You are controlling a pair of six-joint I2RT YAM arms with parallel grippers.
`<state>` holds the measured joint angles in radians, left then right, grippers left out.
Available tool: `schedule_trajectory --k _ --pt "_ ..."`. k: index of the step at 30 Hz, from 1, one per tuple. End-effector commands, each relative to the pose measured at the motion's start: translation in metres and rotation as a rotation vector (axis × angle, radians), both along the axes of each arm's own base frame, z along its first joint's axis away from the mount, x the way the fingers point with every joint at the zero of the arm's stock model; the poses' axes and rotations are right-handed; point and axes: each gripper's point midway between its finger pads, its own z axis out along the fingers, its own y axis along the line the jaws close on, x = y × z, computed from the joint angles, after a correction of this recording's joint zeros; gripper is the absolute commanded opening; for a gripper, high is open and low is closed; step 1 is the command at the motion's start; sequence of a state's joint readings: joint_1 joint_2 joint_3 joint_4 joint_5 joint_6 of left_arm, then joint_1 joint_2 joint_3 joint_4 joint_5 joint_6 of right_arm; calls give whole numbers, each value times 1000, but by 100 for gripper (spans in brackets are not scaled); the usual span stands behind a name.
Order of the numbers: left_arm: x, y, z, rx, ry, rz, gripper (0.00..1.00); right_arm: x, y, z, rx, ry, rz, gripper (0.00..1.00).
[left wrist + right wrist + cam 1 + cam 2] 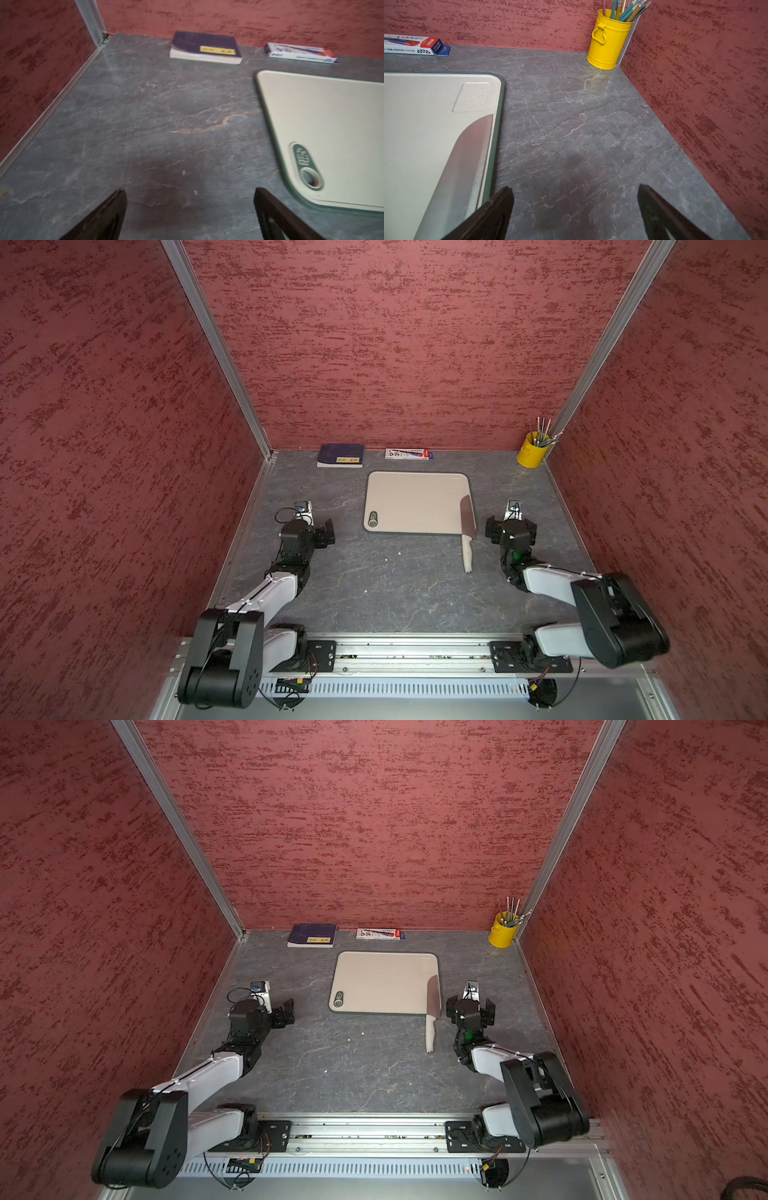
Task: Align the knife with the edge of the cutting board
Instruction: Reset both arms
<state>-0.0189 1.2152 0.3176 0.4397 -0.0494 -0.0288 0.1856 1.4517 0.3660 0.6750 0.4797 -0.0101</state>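
**Knife along the board's right side, both jaws wide apart**

Knife [468, 517] lying flat, broad grey blade on the near right corner of the cutting board [415, 502], pale handle sticking off the near edge onto the grey table [395, 593]. Same layout in both top views: knife [433, 999], cutting board [382, 979]. In the right wrist view, blade [463, 162] just inside the board's dark rim, its straight side close to that rim and nearly parallel to it, beside a dotted patch on the cutting board [415, 108].

Right jaws spread wide and empty, over bare table just beside the board's right edge, level with the blade and not touching it. Left jaws also spread wide and empty, over bare table to the left of the board, near the corner with the oval hole; that corner of the cutting board [332, 124] plain in the left wrist view, which is slightly blurred.

Against the back wall: dark blue book [340, 455], flat printed box [409, 454], and in the far right corner a yellow cup [530, 454] of pencils.
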Motion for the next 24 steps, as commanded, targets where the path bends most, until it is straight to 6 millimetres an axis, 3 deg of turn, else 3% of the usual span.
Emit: schedule_trajectory --k 1,4,6,8,11,24 --pt "27 2 44 -27 -218 -37 100 27 0 37 45 -156 35 98" --pt "44 -2 38 -18 -213 -104 100 14 11 38 84 -234 152 98" --pt "45 -11 24 9 -251 -143 100 12 5 31 70 -287 135 98" --pt "43 -7 14 6 -204 -115 100 21 4 24 109 -193 132 98" --pt "54 -2 16 -9 -193 -102 100 30 -2 22 150 -172 145 98" --pt "53 -1 15 -23 -192 -102 100 29 -3 22 146 -177 145 98"
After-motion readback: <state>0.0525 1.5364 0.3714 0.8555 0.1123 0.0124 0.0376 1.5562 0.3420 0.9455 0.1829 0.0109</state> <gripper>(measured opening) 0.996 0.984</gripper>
